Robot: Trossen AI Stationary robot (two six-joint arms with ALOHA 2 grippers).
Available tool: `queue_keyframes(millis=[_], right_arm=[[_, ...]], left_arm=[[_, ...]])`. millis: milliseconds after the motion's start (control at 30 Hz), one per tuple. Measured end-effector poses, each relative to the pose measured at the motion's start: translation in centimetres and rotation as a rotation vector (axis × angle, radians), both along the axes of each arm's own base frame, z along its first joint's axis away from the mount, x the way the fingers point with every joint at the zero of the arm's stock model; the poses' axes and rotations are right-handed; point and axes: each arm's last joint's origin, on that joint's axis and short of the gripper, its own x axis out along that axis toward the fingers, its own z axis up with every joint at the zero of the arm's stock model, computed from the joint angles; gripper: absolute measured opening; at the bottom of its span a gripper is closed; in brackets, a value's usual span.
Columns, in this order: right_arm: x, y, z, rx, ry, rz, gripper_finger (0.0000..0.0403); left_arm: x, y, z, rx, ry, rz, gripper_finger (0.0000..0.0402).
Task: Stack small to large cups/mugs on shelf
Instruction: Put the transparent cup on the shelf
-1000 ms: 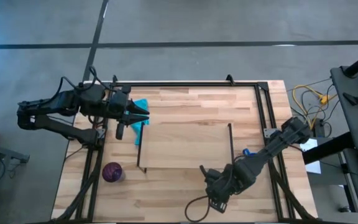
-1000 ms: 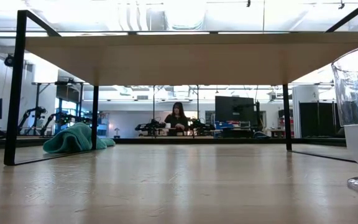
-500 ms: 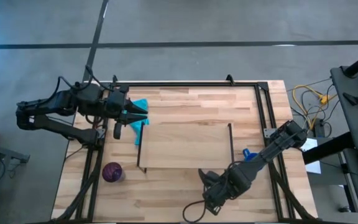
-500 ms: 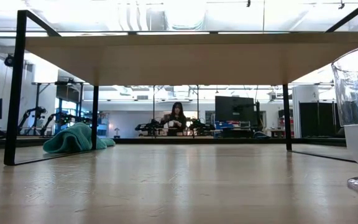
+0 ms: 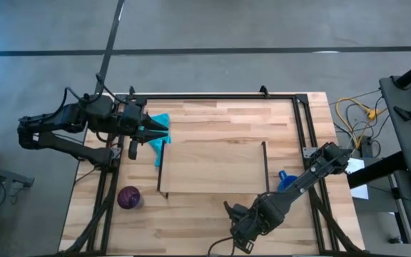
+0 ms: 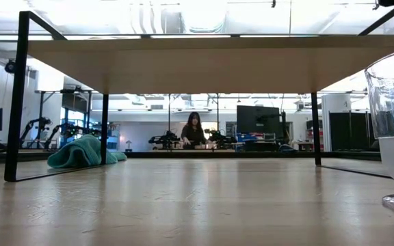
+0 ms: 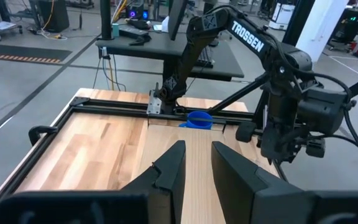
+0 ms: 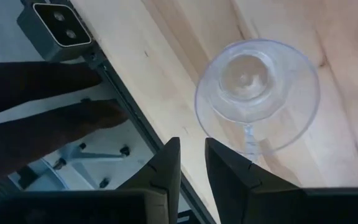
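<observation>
While my right gripper (image 8: 188, 163) hangs parted above the glass cup (image 8: 257, 93) at the table's six o'clock edge for a rim grasp; my left gripper (image 5: 164, 133) waits unclenched at ten o'clock.

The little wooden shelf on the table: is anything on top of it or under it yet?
The shelf has a bare top. Underneath, the low view shows only tabletop, with the teal cloth beyond its far legs.

I see the shelf (image 5: 212, 168) top bare, open from above; my right gripper (image 5: 242, 232) crowds its near edge beside the glass cup (image 8: 257, 93); teal cloth (image 5: 160, 128) and left gripper (image 5: 164, 133) are just beyond its far-left corner.
</observation>
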Motion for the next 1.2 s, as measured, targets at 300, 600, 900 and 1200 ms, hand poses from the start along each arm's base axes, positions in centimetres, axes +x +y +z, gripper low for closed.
queue_keyframes(millis=[300, 600, 900, 1200], right_arm=[[0.5, 0.4, -1.3, -0.015, 0.012, 0.015, 0.0086], [0.8, 0.6, -2.7, -0.039, 0.045, 0.013, 0.0085], [0.8, 0.5, -3.1, -0.055, 0.050, 0.018, 0.0073], [0.6, 0.4, -3.6, -0.069, 0.061, 0.037, 0.0071]], left_arm=[[-0.1, 0.0, 0.0, -0.001, -0.003, -0.015, 0.0063], [-0.7, 0.0, 0.3, 0.000, -0.021, -0.017, 0.0063], [-1.1, 0.0, 0.5, 0.000, -0.033, -0.017, 0.0063], [-1.1, 0.0, 0.5, 0.000, -0.033, -0.017, 0.0063]])
